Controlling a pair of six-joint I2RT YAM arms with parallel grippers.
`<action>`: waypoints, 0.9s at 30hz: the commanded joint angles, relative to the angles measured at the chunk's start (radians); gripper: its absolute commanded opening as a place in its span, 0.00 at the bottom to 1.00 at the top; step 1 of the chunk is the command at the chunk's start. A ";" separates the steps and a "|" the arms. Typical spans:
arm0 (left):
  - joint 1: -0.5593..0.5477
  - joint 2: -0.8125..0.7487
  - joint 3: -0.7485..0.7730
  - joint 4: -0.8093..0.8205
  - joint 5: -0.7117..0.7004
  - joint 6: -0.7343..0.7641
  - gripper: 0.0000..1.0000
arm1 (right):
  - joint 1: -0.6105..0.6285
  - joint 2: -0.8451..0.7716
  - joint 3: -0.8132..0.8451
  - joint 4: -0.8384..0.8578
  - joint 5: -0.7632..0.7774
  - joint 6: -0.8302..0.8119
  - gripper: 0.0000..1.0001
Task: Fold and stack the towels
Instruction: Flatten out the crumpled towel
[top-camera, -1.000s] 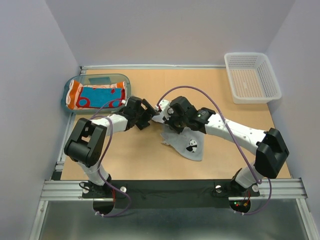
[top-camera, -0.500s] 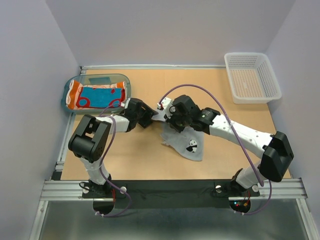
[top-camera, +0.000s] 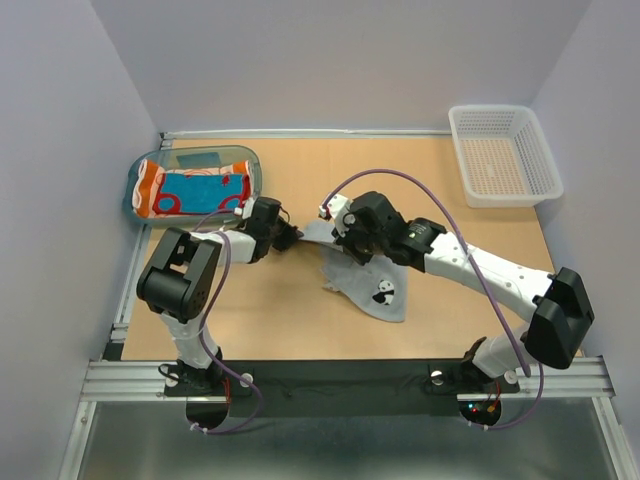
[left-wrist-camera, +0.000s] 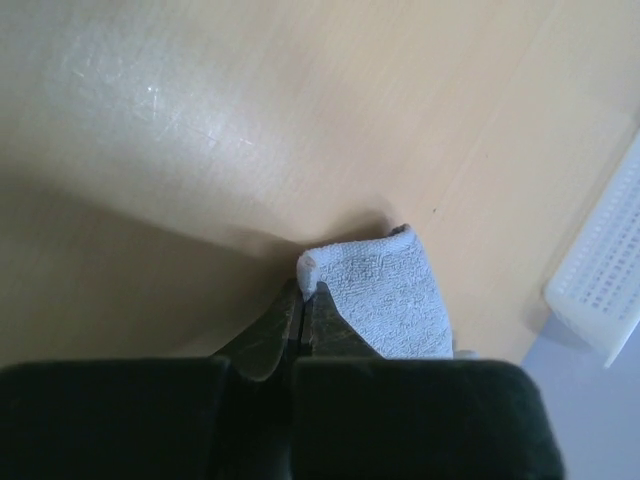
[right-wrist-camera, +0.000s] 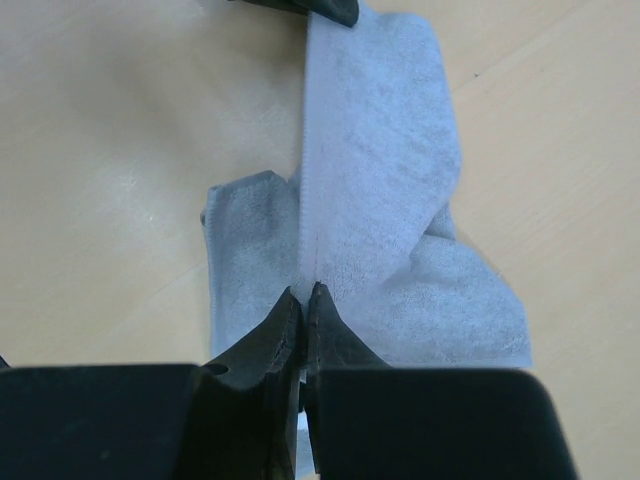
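At the far left you have the translucent teal tray (top-camera: 210, 158). In it lie an orange towel (top-camera: 149, 187) with pale lines and, beside it, a teal-blue towel (top-camera: 203, 188) with red loops showing across it. You cannot tell how the cloths are layered. The white mesh basket (top-camera: 505, 155) stands at the far right corner of the table (top-camera: 260, 310), and its edge also shows in your left wrist view (left-wrist-camera: 600, 290).

The grey panda towel (top-camera: 365, 275) is in the middle of the table. Most of it lies crumpled, with one panda print facing up. A strip of it is pulled up and to the left, stretched between your two grippers. Your left gripper (top-camera: 292, 238) has its jaws pressed together on a folded corner of that towel (left-wrist-camera: 385, 300), pinched right at the fingertips (left-wrist-camera: 303, 295). Your right gripper (top-camera: 340, 237) is clamped on the towel's edge (right-wrist-camera: 370, 200), jaws tight on the cloth (right-wrist-camera: 305, 295).

A second ago your left jaws stood wide apart close to the right gripper. They have since closed on the corner and drawn back to the left, so the strip now runs taut between the grippers. Your right arm's elbow has swung outward to the right. The heap with the panda print and the tray's contents lie as they did.
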 joint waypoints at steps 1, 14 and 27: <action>0.025 -0.042 0.043 -0.062 -0.044 0.070 0.00 | 0.009 -0.040 -0.004 0.038 0.069 -0.002 0.00; 0.031 -0.205 0.701 -0.476 -0.199 0.444 0.00 | -0.120 -0.011 0.320 0.040 0.367 -0.160 0.01; -0.023 -0.373 1.030 -0.576 -0.119 0.679 0.00 | -0.183 -0.071 0.650 0.038 0.312 -0.346 0.00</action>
